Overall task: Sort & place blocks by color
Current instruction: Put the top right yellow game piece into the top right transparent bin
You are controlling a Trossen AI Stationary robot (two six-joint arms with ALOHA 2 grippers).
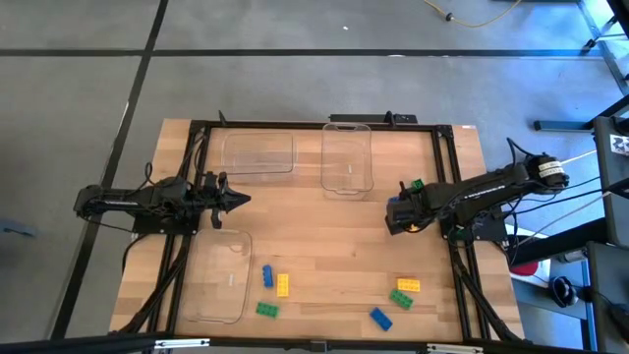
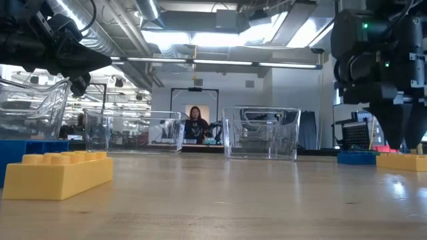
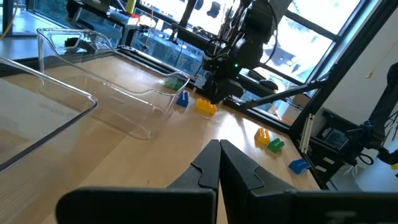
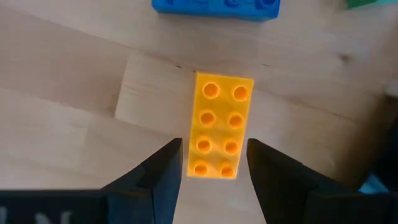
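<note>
A: From above, the right gripper [image 1: 401, 218] sits low near the table's right side, with blocks scattered along the near edge [image 1: 334, 334]. The left gripper [image 1: 236, 200] waits clenched, empty, beside a clear tray [image 1: 257, 153].

B: Right wrist view?

A: Its fingers [image 4: 155, 177] straddle one end of a yellow block [image 4: 219, 127]; whether they pinch it, I can't tell. An end grip could let it pivot. A blue block [image 4: 214, 6] lies just beyond, so little room forward.

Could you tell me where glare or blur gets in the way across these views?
Low view: ceiling lights glare, and the near yellow brick is soft. Right wrist view: even light, yellow brick sharp between the right hand fingers. High view: evenly lit, clear trays faint.
</note>
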